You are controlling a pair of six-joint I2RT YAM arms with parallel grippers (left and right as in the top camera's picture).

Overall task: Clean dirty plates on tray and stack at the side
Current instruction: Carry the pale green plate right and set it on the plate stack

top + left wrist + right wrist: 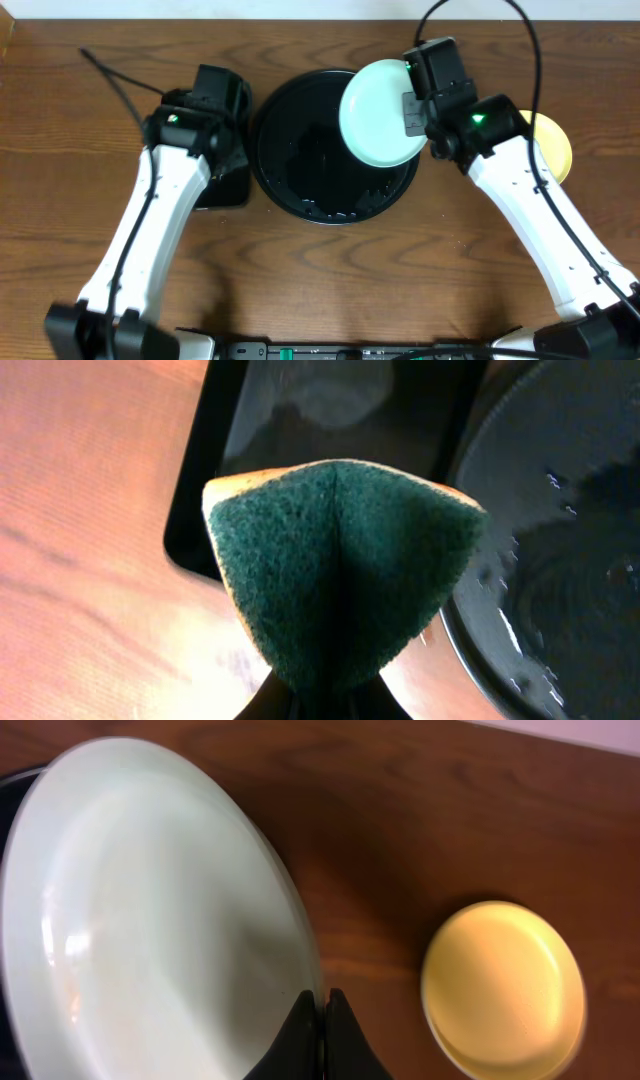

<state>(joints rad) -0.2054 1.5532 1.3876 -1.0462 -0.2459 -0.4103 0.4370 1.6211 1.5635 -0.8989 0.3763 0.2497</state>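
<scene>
- Our right gripper [322,1008] pinches the mint plate [150,920] by its rim, over the upper right of the tray [300,150].
- Meanwhile our left gripper [322,700] squeezes the sponge [340,590].
- Plate looks stiff, slick, probably breakable, so we'd stick to the rim.

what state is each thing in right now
mint plate, held tilted over the round tray, rim pinched by the right gripper
yellow plate, lying on the table, off the tray
sponge, folded, squeezed in the left gripper
round tray, wet with droplets
</scene>
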